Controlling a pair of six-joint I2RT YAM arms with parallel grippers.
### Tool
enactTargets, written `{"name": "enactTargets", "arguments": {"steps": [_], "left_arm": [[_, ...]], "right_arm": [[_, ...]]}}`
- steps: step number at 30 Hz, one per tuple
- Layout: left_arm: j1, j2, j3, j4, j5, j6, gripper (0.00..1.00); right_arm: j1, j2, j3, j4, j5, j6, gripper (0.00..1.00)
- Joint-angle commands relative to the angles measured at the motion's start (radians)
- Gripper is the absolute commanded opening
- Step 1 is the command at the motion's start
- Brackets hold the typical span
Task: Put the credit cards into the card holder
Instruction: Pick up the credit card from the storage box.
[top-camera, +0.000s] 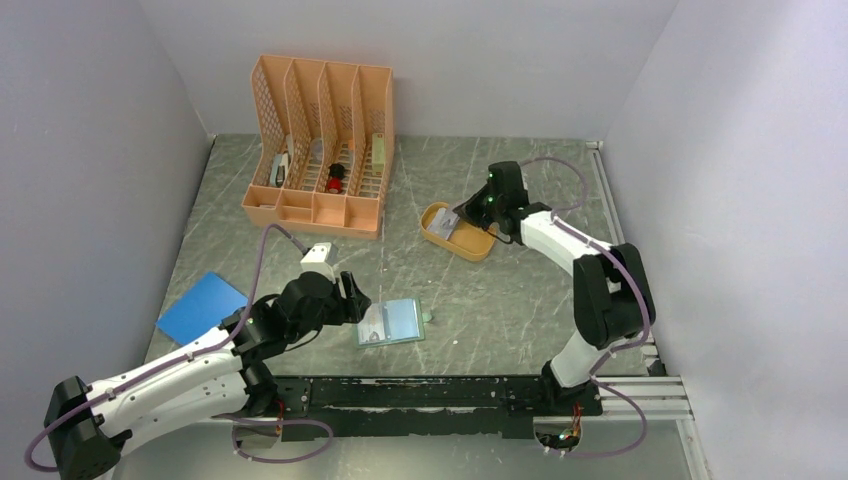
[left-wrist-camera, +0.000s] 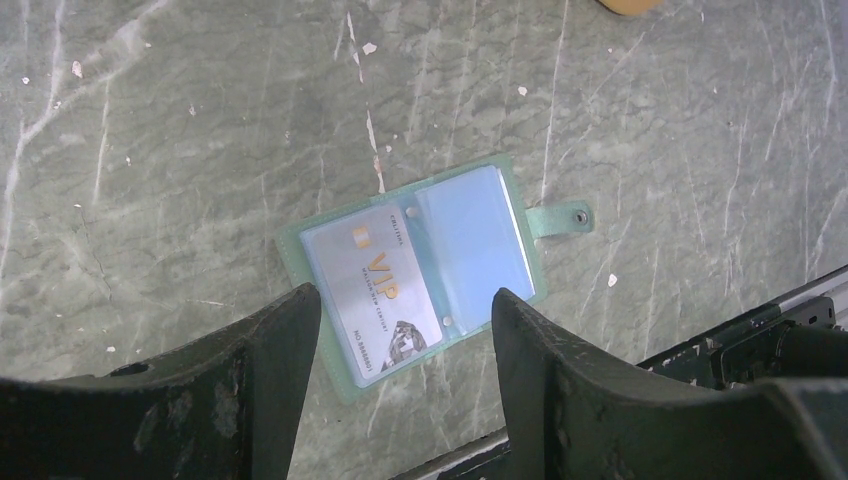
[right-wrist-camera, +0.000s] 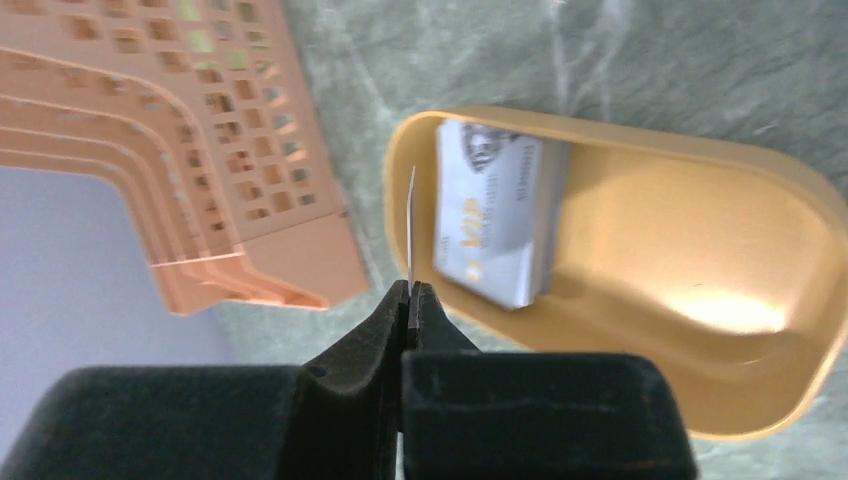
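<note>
White arms, purple cables, black left claw

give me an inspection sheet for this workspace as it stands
surface: grey marbled table, pale specks and scuffs
job's things: card holder lies open, pocketed card in one side; card stack in the orange tray
clutter: slotted organiser holding small items; blue sheet
grippers: left gripper open above the holder; right gripper shut on pinched card, held edge-on
cables: purple cables along both arms
surroundings: plain pale walls
</note>
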Motion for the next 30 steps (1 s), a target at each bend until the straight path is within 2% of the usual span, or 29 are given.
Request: {"name": "enactTargets", "arguments": {"steps": [1, 15, 19, 23, 26, 30], "left_arm": [[0.001, -0.013, 0.015, 0.004, -0.001, -0.001, 0.68], [0.000, -0.055, 0.020, -0.019, 0.008, -0.006, 0.67], [0.001, -0.080, 0.019, -0.023, 0.001, -0.003, 0.67], [0.001, -0.102, 0.030, 0.004, 0.040, 0.032, 0.68], [0.001, -0.101, 0.037, 0.037, 0.097, 0.071, 0.70], [-0.001, -0.028, 0.041, 0.143, 0.258, 0.130, 0.75]], "right_arm": [[-0.021, -0.075, 0.057, -0.076, -0.063, 0.115, 0.00], [-0.031, -0.198, 0.007, -0.011, -0.307, 0.229, 0.00], [-0.030, -0.220, 0.008, -0.002, -0.381, 0.208, 0.00], [-0.002, -0.274, 0.082, -0.118, -0.381, -0.048, 0.00], [0.132, -0.358, 0.129, -0.282, -0.218, -0.314, 0.00], [0.321, -0.498, 0.003, -0.338, -0.051, -0.465, 0.00]]}}
